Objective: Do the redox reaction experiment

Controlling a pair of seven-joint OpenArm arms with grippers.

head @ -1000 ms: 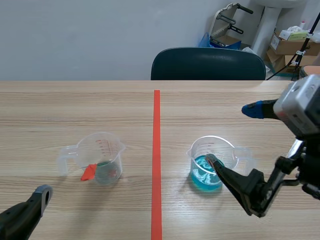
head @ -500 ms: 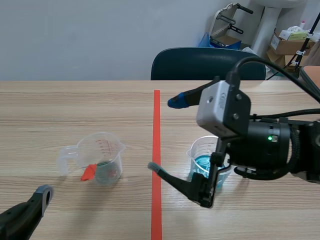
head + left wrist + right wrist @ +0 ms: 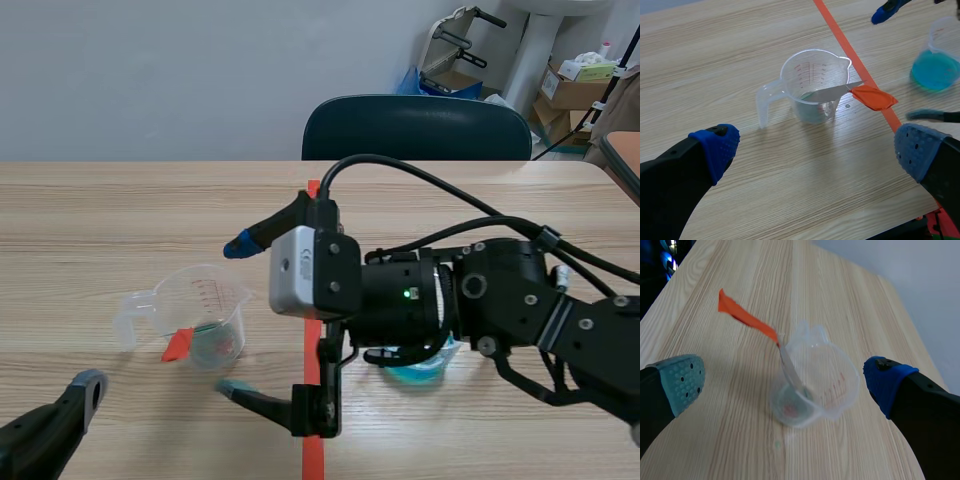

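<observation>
A clear plastic measuring cup (image 3: 815,85) with red gradations stands upright on the desk (image 3: 715,60), its handle pointing away from the tape line (image 3: 840,35). A metal spatula (image 3: 872,97) leans inside it, and the spatula's orange grip juts over the rim. A second cup (image 3: 936,62), holding blue liquid, stands across the line.

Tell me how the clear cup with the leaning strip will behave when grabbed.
Probably light and tippy: the clear cup is thin plastic with little liquid inside. The orange-tipped strip merely leans on its rim, so it would likely shift or fall out.
</observation>
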